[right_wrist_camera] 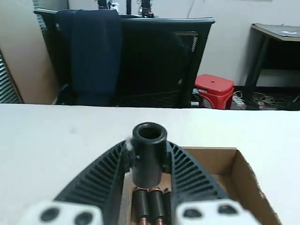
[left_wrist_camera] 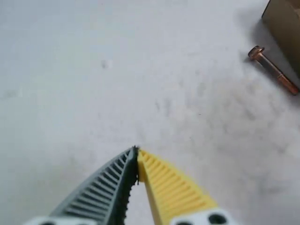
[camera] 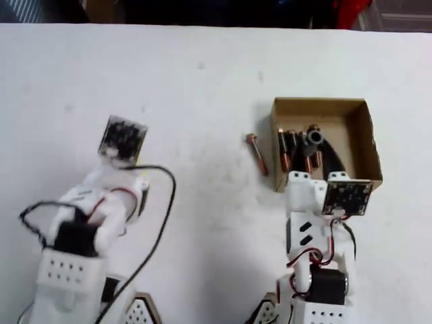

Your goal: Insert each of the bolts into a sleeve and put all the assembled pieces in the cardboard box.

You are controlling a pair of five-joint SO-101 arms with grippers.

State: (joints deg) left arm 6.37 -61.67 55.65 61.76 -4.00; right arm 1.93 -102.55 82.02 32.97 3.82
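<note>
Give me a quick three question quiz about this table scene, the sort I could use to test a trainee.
1. True or false: the right pincer grips a dark sleeve above the cardboard box.
2. Fill the gap: the left pincer is ____ (open or shut), with nothing in it.
3. Where does the loose bolt lie?
A. Inside the cardboard box
B. On the table beside the box
C. In the left pincer

Key: 1 true; 2 shut; 3 B.
</note>
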